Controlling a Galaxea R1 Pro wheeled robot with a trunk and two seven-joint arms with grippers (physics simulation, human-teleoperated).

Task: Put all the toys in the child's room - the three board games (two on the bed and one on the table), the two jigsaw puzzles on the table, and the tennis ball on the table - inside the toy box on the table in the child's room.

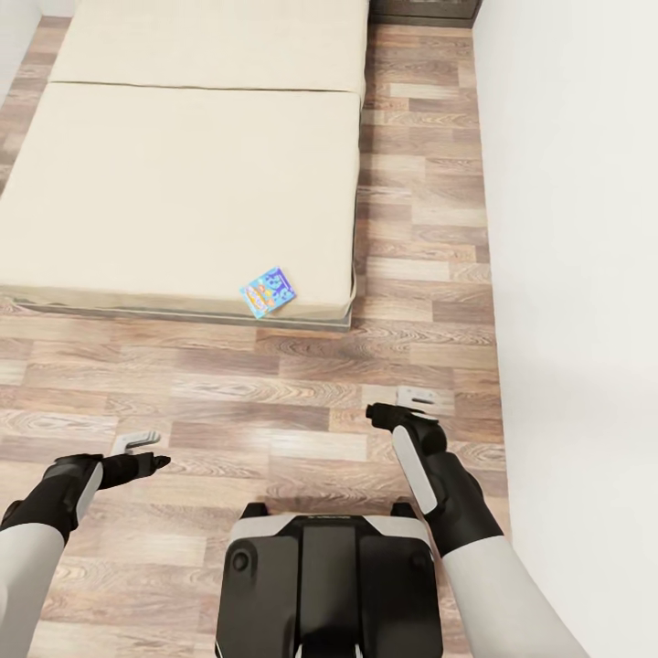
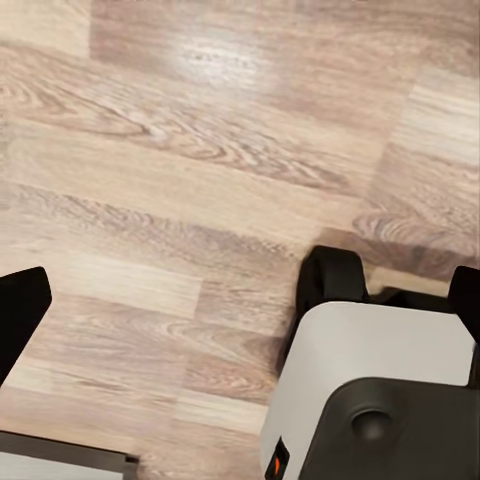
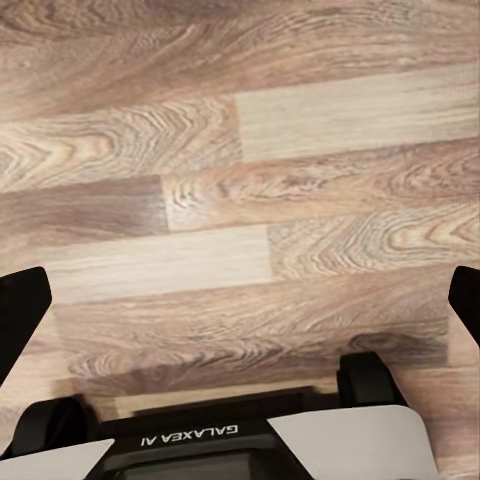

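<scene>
One board game (image 1: 269, 291) is lying near the bed (image 1: 183, 183) corner, awaiting pickup, as the robot is facing it with both grippers (image 1: 146, 453) (image 1: 402, 407) spread and empty.

Right wrist camera: I look straight down on wood-plank floor (image 3: 250, 180), planks in mixed light and dark brown with strong grain. The 2 dark fingertips (image 3: 20, 320) of my right gripper (image 3: 240, 315) sit at opposite edges, spread wide with bare floor between them. Below them I see the robot base (image 3: 250, 440), white and black, lettering reading mirrored, plus 2 black wheels (image 3: 372, 380).
</scene>
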